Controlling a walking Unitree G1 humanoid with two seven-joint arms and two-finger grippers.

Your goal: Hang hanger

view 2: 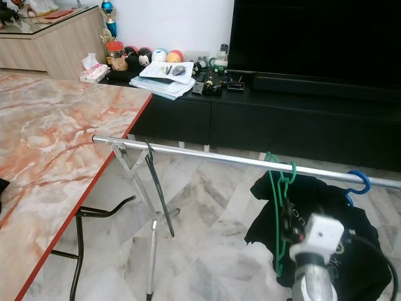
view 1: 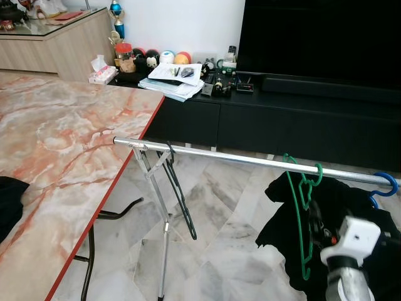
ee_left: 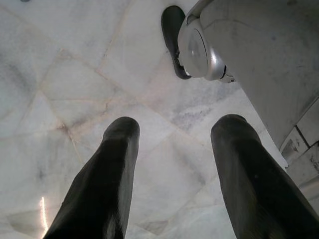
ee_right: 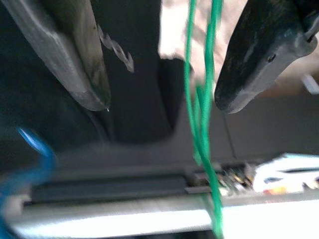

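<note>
A green hanger (view 1: 302, 207) hangs by its hook on the silver rail (view 1: 238, 160), in front of a black garment (view 1: 279, 219). My right gripper (ee_right: 162, 102) is open just below the rail, and the green hanger's wires (ee_right: 202, 124) run between its fingers, close to one finger (ee_right: 249, 59). From the head, that gripper (view 1: 316, 229) sits right beside the green hanger. A black hanger (view 1: 178, 194) hangs near the rail's left end and a blue hanger (view 1: 385, 185) at its right end. My left gripper (ee_left: 174, 129) hangs open over the floor.
A marble-patterned table (view 1: 62, 144) with a red edge stands at the left, touching the rail's end. A black TV cabinet (view 1: 282, 119) with papers and small items runs behind the rail. The rail's stand leg (view 1: 164, 251) rests on the tiled floor.
</note>
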